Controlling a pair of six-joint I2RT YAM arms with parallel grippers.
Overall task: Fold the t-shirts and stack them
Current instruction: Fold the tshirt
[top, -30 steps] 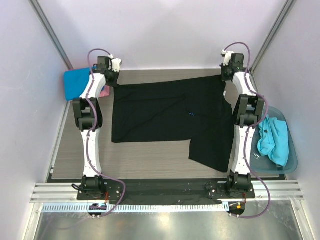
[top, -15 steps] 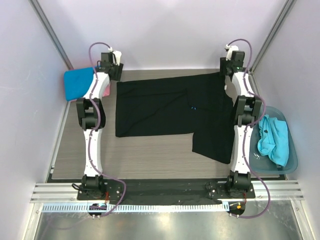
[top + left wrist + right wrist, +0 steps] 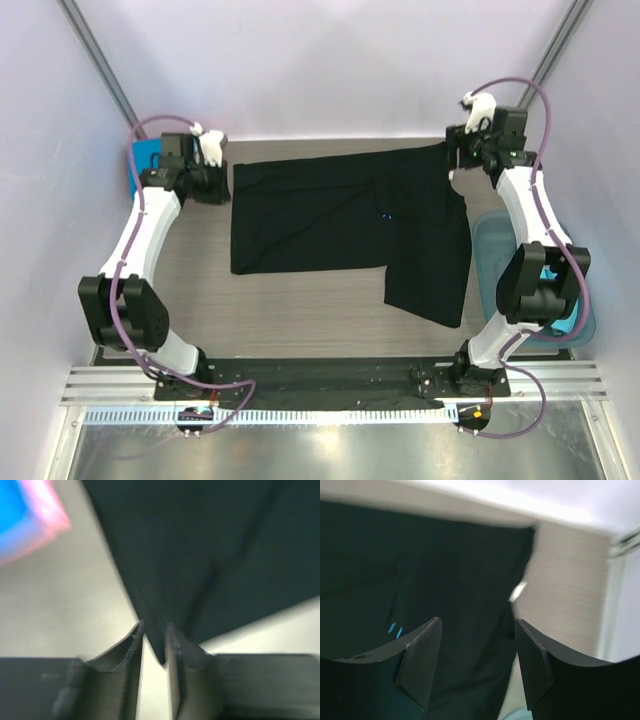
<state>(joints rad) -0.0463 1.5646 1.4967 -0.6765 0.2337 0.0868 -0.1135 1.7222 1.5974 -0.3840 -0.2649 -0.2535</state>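
Two stacked shirts, a bright blue t-shirt over a pink t-shirt, sit at ten o'clock. Just beside them the left gripper has its fingers narrow, with a corner of the black t-shirt at their slit; I cannot tell whether it is pinched. That shirt lies flat from centre toward twelve. It looks soft, light and limp, so it is best taken at two far corners. At one o'clock the right gripper gapes wide, holding nothing. A teal tub sits at three.

The black t-shirt is being seen as soft, matt cloth, and the counter is being shown with a matt, grey wood-grain finish. The tub is being seen as translucent teal plastic.
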